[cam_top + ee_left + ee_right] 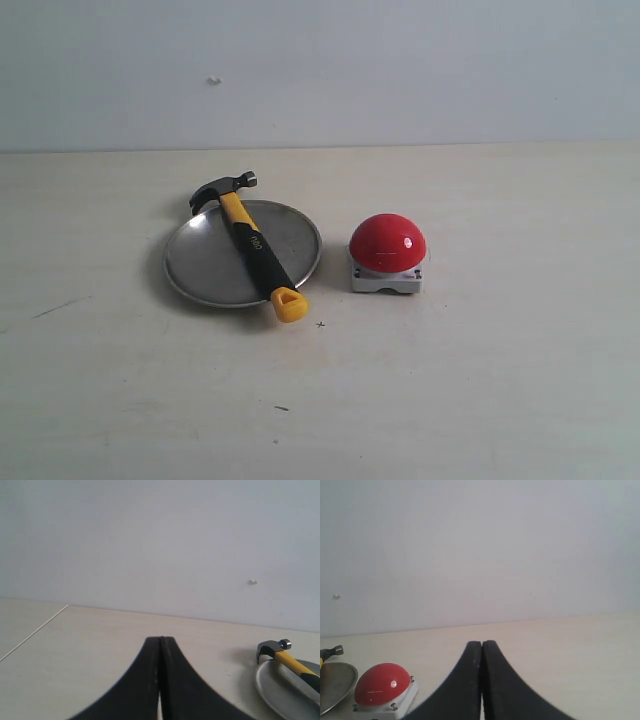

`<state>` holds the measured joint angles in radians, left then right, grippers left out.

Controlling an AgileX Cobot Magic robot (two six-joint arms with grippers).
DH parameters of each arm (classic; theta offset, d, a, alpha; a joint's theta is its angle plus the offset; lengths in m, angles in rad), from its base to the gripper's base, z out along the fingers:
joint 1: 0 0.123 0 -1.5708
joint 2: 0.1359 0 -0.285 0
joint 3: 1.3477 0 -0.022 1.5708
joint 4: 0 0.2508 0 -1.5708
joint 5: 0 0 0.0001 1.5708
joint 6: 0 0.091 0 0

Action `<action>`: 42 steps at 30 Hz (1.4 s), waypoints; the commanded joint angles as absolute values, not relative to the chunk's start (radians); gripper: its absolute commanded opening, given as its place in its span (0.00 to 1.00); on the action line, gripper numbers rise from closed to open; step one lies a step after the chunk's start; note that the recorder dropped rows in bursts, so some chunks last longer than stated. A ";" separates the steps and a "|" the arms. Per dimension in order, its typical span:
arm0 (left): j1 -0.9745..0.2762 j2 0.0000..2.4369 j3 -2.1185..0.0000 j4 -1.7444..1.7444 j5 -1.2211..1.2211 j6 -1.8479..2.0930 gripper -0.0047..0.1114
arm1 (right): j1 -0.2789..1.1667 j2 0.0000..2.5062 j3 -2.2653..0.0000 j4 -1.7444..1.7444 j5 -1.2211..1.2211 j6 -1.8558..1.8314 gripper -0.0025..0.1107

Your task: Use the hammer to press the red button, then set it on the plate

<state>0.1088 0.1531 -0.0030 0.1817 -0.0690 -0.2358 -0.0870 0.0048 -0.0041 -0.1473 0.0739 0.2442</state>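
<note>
The hammer lies across the silver plate, its dark head past the far rim and its yellow looped end over the near rim. The red button on its grey base stands just right of the plate. No arm shows in the exterior view. In the left wrist view my left gripper is shut and empty, with the hammer and plate off to one side. My right gripper is shut too, holding nothing, apart from the red button; beside it show the plate's edge and the hammer head.
The objects rest on a pale wooden table that ends at a plain light wall. A small dark mark lies on the table near the front.
</note>
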 commanded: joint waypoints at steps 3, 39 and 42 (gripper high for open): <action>0.111 0.147 0.000 0.171 -0.078 -0.241 0.04 | -0.093 0.000 0.000 -0.143 0.029 0.236 0.02; 0.111 0.147 0.000 0.171 -0.078 -0.239 0.04 | -0.165 0.000 0.000 -0.079 0.112 0.366 0.02; 0.111 0.147 0.000 0.171 -0.078 -0.239 0.04 | -0.165 0.000 0.000 -0.079 0.145 0.366 0.02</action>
<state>0.1088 0.1531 -0.0030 0.1817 -0.0690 -0.2358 -0.1592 0.0048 -0.0041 -0.0760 0.1189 0.3673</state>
